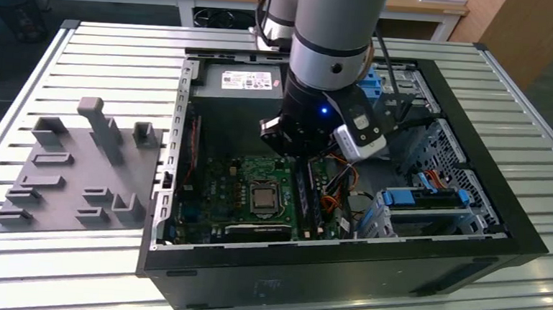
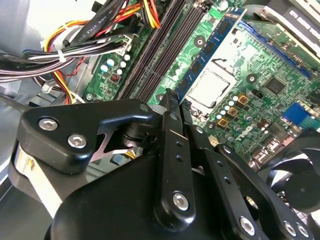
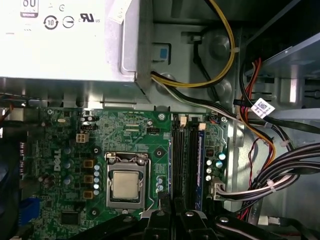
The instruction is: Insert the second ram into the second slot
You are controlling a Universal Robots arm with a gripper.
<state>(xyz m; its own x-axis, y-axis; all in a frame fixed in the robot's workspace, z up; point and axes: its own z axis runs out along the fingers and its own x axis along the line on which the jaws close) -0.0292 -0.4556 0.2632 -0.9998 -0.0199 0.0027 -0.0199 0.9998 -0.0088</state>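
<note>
The second ram [image 2: 210, 52], a blue stick with dark chips on its face, has its long axis parallel to the black memory slots [image 3: 184, 170]. In the exterior view those slots run from near to far, just right of the processor socket [image 3: 125, 185]. In the second wrist view the stick reaches straight out from the fingertips of the tool [image 2: 172, 100], whose fingers are drawn almost together and pinch it. Its free end points away from the tool, along the socket's edge. Whether its lower edge touches a slot cannot be told. In the exterior view the tool [image 1: 301, 148] hangs low inside the open computer case [image 1: 502, 234], over the far ends of the slots. A blue strip [image 3: 199, 170] lies along the slot farthest from the socket, and I cannot tell whether it is a stick or the slot itself. Bundled cables [image 2: 60, 55] crowd the slots' right side, and the drive cage [image 3: 60, 40] sits beyond them. A grey fixture tray [image 1: 73, 178] rests on the slatted surface [image 1: 119, 52], left of the case.
</note>
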